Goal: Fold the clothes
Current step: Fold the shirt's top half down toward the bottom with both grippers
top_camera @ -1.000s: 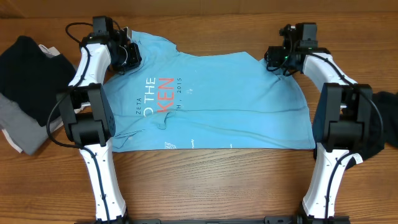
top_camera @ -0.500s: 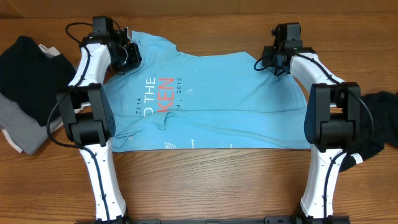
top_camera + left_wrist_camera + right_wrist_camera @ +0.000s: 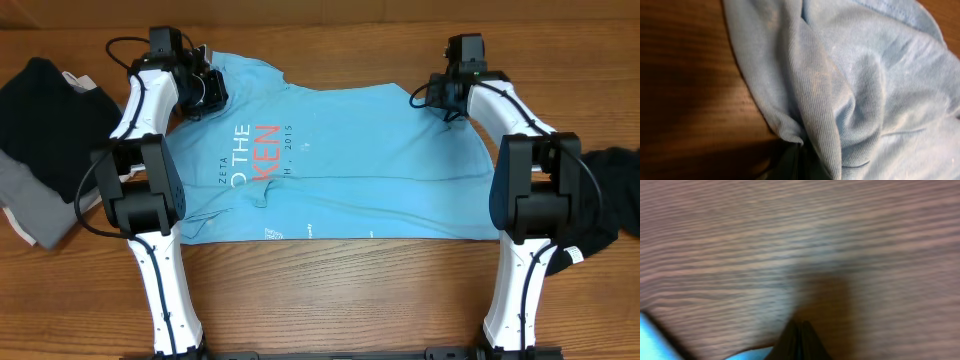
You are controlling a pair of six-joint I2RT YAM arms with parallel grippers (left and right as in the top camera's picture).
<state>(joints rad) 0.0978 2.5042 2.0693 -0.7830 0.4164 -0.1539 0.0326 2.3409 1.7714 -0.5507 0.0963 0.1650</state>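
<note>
Right claw [image 3: 798,330] has just snapped shut at the far right corner of the light blue T-shirt [image 3: 350,160], spread flat on the table [image 3: 320,300] between the arms, though whether it caught cloth is unclear. Left claw [image 3: 797,155] stays pinched on bunched fabric at the far left corner, so lifting that edge forward looks next.

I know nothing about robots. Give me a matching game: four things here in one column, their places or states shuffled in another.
1. blue T-shirt
2. black garment
3. left gripper
4. right gripper

A. shut, at the shirt's far right corner
B. spread flat in the middle
C. atop grey and white clothes at the left
D. shut on bunched shirt cloth

Pairs: 1-B, 2-C, 3-D, 4-A
</note>
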